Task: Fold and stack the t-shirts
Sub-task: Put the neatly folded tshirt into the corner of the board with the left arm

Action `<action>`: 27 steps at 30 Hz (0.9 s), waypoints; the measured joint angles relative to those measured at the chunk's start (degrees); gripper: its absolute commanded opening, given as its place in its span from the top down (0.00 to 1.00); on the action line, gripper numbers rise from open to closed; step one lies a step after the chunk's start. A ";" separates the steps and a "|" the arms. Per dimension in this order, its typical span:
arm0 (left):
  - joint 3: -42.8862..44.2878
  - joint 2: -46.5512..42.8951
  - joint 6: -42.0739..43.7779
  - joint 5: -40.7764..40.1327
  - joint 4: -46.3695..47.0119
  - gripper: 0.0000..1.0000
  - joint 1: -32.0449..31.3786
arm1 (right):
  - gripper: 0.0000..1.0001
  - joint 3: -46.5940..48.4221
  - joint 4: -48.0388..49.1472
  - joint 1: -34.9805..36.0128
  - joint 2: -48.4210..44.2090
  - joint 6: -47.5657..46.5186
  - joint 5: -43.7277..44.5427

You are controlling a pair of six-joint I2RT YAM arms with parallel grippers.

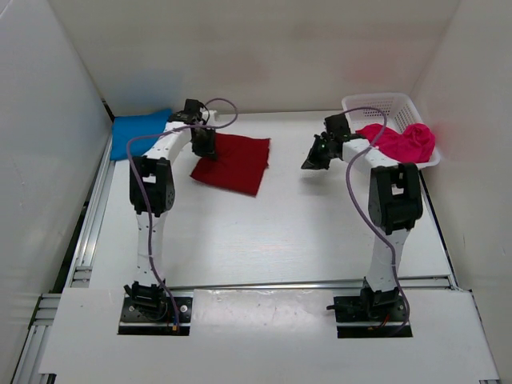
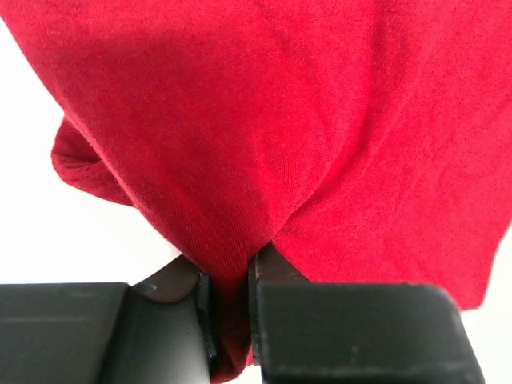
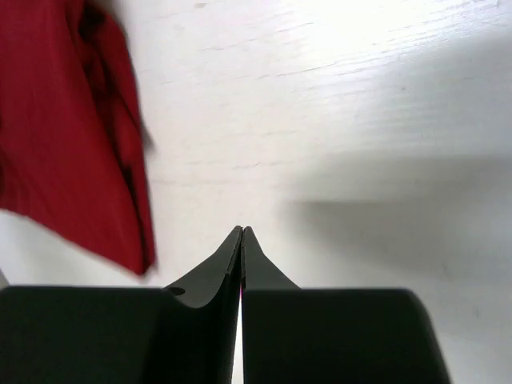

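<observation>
I find the left gripper (image 2: 230, 268) clenched on a pinch of the red shirt (image 2: 280, 120) at its left edge. The cloth spreads back toward me and right of those jaws. The blue shirt (image 1: 138, 132) lies just left of them, against the table's (image 1: 280, 232) far-left corner. The right gripper (image 3: 242, 232) is pressed shut on nothing over bare tabletop, with the red hem well to its left. The pink shirt (image 1: 404, 142) lies in the basket (image 1: 384, 102), right of those jaws. Open surface lies between the 2 grippers. The 2 arms reach forward, elbows raised, wrists pitched down.
</observation>
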 measured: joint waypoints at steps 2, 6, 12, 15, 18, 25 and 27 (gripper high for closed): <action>0.17 -1.07 0.22 -8.61 0.72 0.90 0.79 | 0.99 -1.03 0.15 0.00 -3.28 -0.44 0.02; 2.62 -0.31 0.50 -24.90 3.23 0.90 1.36 | 0.99 -1.64 0.13 0.00 -7.78 -1.60 0.35; 9.57 2.16 0.76 -39.23 8.04 0.90 1.36 | 0.99 -2.97 -1.03 0.00 -9.01 -3.52 1.49; 10.71 2.16 0.92 -42.93 10.95 0.90 1.42 | 0.99 -3.50 -2.75 0.00 -9.01 -4.39 1.99; 10.80 2.16 0.92 -45.35 12.50 0.90 1.68 | 0.99 -3.74 -3.15 0.00 -9.01 -4.92 2.27; 10.80 2.16 0.94 -48.35 15.21 0.90 4.37 | 0.99 -3.96 -4.28 0.31 -9.64 -5.95 3.69; 10.78 2.14 0.94 -48.43 15.65 0.90 5.60 | 0.99 -3.96 -4.37 0.31 -9.86 -6.23 3.93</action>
